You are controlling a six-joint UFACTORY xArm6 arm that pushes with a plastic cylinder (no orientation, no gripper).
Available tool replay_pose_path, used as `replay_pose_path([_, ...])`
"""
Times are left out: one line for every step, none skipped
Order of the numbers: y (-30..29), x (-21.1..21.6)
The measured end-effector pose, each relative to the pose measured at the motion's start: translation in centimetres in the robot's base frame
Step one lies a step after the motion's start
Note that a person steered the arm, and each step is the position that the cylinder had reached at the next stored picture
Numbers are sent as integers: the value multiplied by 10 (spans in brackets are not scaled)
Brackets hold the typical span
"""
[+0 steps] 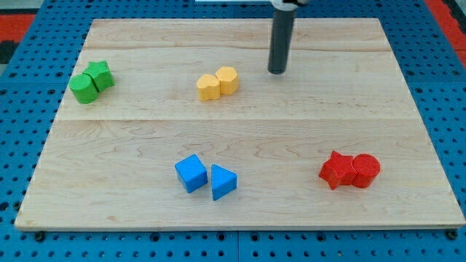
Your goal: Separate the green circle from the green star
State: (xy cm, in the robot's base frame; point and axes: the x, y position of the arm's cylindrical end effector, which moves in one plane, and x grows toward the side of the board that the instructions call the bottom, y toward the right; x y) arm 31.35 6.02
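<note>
My tip rests on the board in its far half, a little right of centre, touching no block; there is no claw here to open or shut, only the dark rod, and the rod's upper end joins a grey-white mount at the view's top edge, so only the lowest bit of the arm above can be seen. Nearest to it, just to its left and slightly nearer, sit the yellow pair – a yellow heart pressed against a second yellow block whose shape is hard to make out. Well apart at the far left lie the green circle and the green star, touching, the star behind and partly hidden by the circle. In the near half, a blue cube and a blue triangle stand just beside each other left of centre – and at the near right a red star touches a red circle.
</note>
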Motion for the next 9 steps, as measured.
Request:
replay_pose_path([-40,-35])
replay_pose_path([-55,-43])
replay_pose_path([-101,-19])
replay_pose_path([-161,6])
replay_pose_path([-228,33])
replay_pose_path([-292,37])
replay_pose_path([-278,37])
replay_pose_path([-245,83])
replay_pose_path([-247,114])
